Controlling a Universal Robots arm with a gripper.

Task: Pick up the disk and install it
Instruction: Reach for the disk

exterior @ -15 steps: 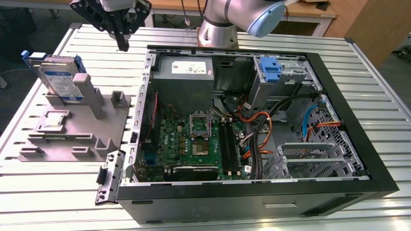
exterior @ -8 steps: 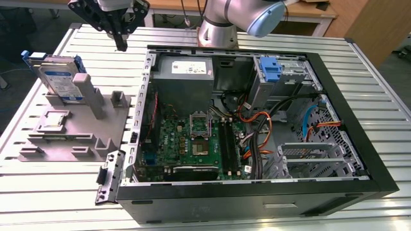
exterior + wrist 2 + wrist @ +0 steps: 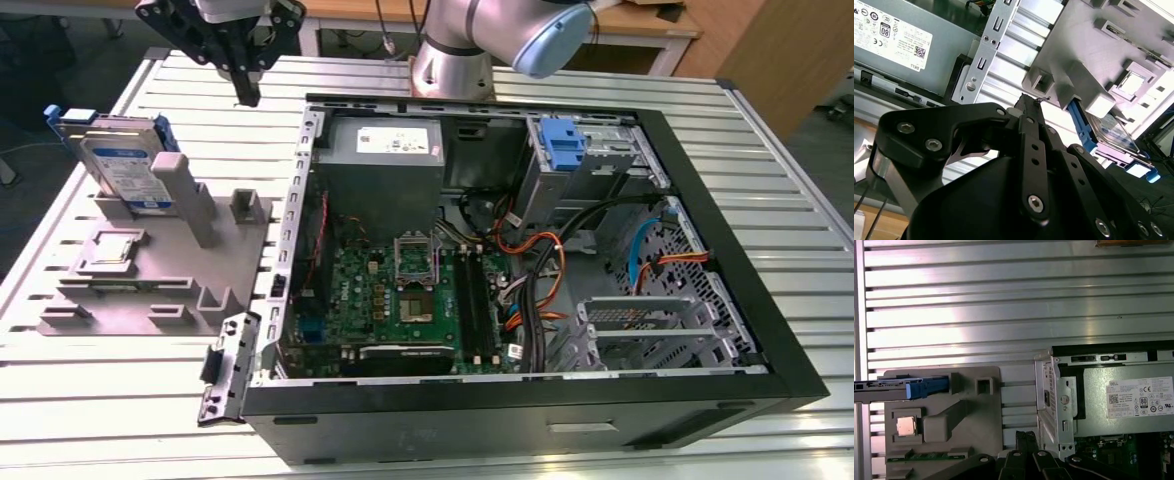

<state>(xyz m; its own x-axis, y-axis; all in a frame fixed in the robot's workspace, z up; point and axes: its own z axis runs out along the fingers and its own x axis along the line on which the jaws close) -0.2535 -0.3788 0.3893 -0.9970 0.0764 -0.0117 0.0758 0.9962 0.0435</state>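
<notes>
The disk (image 3: 123,168), a silver drive with a blue-and-white label and blue side rails, stands on edge, leaning in the grey holder (image 3: 160,275) at the exterior view's left. My gripper (image 3: 248,96) hangs above the table behind the holder, to the right of the disk and apart from it. Its fingers are shut with nothing between them. In the second wrist view the gripper (image 3: 1030,100) points toward the holder's edge, with the disk (image 3: 1116,137) beyond. In the first wrist view the disk (image 3: 889,388) appears edge-on, away from the gripper (image 3: 1026,436).
An open computer case (image 3: 747,300) takes up the table's middle and right. Inside are the power supply (image 3: 387,145), the motherboard (image 3: 400,300), a blue bracket (image 3: 563,145) in the upper bay and a metal cage (image 3: 641,330). A small silver chip (image 3: 114,247) lies on the holder.
</notes>
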